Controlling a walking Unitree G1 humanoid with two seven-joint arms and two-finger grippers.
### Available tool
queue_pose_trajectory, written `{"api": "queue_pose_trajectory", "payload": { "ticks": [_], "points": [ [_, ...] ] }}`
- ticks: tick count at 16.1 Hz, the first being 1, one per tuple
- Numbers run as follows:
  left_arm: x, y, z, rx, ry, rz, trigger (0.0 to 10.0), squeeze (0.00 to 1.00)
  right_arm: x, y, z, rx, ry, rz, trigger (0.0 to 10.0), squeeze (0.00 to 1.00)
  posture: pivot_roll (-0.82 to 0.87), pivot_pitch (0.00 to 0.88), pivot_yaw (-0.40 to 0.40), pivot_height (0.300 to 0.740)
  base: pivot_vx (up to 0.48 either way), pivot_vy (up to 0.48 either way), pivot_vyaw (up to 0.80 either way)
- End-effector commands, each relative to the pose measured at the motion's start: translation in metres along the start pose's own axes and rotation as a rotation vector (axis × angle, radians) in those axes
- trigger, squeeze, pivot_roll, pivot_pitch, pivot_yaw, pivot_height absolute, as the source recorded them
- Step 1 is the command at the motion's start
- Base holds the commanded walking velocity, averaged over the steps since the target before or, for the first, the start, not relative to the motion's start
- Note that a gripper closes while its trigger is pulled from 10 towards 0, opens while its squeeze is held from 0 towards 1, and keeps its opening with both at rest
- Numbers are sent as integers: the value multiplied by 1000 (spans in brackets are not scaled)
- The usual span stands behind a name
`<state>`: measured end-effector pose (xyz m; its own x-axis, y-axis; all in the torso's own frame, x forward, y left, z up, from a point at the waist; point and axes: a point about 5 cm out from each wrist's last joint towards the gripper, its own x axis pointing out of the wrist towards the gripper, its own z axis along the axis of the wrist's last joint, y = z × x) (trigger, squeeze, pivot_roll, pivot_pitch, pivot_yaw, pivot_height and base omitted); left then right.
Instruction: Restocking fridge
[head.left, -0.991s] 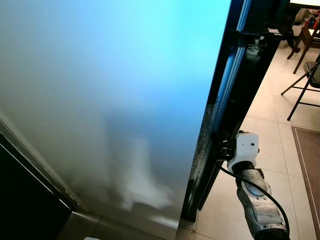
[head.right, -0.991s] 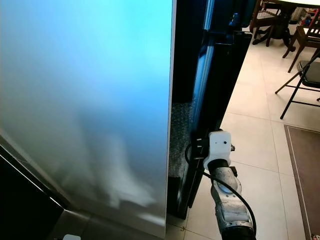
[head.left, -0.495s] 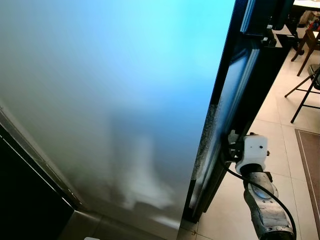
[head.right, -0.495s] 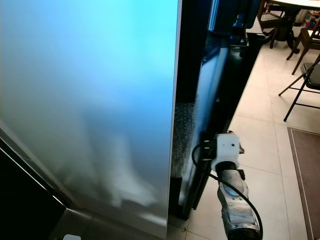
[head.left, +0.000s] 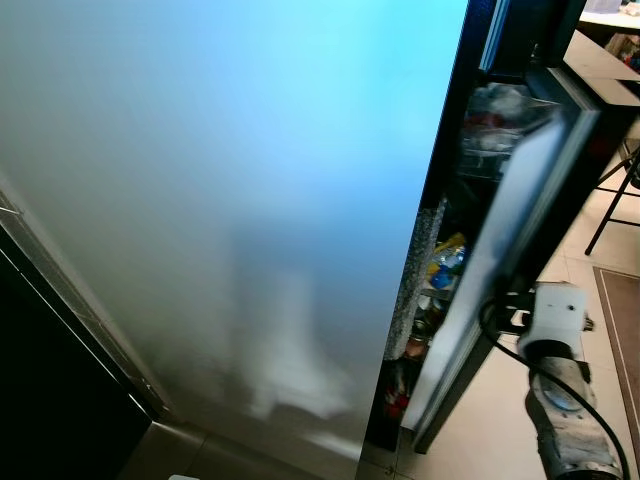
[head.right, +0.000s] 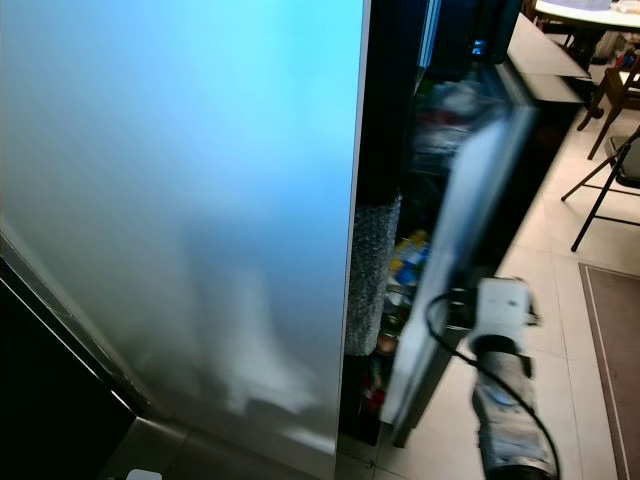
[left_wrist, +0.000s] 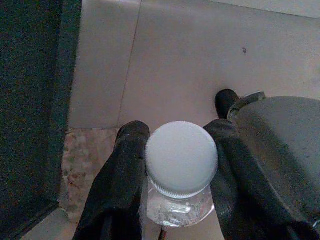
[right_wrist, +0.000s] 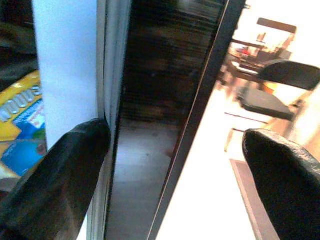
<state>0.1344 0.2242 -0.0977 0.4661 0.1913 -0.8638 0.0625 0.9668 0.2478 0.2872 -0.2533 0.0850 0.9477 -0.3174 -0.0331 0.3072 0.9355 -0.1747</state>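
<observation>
fridge door (head.left: 510, 250) ajar, food inside, left end effector (left_wrist: 175, 170) w/ bottle (left_wrist: 181, 170)

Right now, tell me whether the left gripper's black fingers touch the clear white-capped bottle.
Touching. The left wrist view shows both black fingers pressed against the clear white-capped bottle, with no gap either side.

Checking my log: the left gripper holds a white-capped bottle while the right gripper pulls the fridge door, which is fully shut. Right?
Not quite. The left gripper does hold the white-capped bottle, but the left eye view shows the fridge door ajar at the right gripper, food visible inside.
</observation>
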Motion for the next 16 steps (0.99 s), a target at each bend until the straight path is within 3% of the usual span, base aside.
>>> {"api": "queue_pose_trajectory", "payload": {
  "ticks": [1,4,7,11,14,16],
  "points": [
    [0,-2,-2,6,14,-7,10000,0,-6,-22,-29,-40,149,-97,10000,0,-133,0,7,740,0,0,0],
    [0,-2,-3,10,17,-9,10000,0,-14,-36,-49,-73,235,-133,10000,0,-135,0,5,740,0,0,0],
    [0,-3,-3,7,20,-13,10000,0,-27,-45,-77,-50,350,-145,10000,0,-138,0,1,740,0,0,0],
    [0,-4,-2,25,30,-19,10000,0,-61,-24,-130,-37,628,14,10000,0,-152,0,9,740,0,0,0],
    [0,-3,-3,42,45,-17,10000,0,-88,-8,-154,-72,770,89,10000,0,-147,0,12,740,0,0,0],
    [0,-3,-3,56,53,-24,10000,0,-109,-2,-168,-48,851,109,10000,0,-142,0,21,740,0,0,0]
  ]
}}
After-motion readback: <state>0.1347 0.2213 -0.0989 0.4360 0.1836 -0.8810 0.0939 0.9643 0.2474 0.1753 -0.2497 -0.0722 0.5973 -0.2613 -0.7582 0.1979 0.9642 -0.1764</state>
